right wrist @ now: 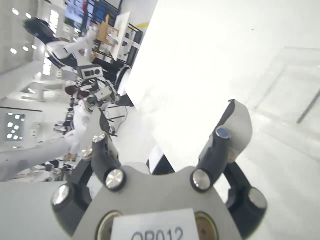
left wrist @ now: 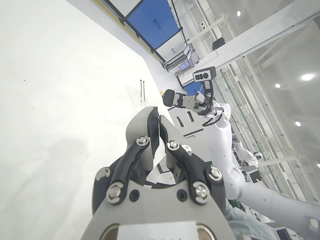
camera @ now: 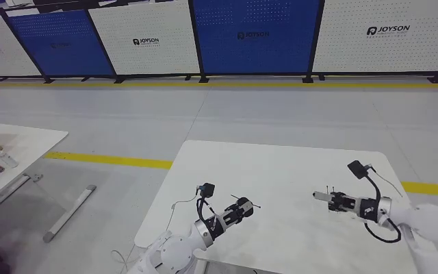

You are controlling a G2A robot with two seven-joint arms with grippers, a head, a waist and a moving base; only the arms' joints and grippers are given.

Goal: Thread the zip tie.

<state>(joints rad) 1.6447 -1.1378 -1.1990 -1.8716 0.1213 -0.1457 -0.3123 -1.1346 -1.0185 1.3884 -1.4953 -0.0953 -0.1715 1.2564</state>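
A white, rounded-corner table (camera: 274, 164) stands on a pale grey floor, with two robot arms over it from the near side. The left gripper (left wrist: 158, 112) hovers over the table's near left part, its grey fingers with black ribbed pads pressed together. A thin black strand (camera: 254, 204) crosses at its tip, but whether it is pinched there or lying on the table cannot be told. The right gripper (camera: 320, 196) sits toward the table's right edge, well apart from the left one, with its fingers spread wide and nothing between them. Two thin black plastic zip ties (left wrist: 142, 91) lie flat and side by side on the tabletop just beside the right gripper's tip, on its far side.
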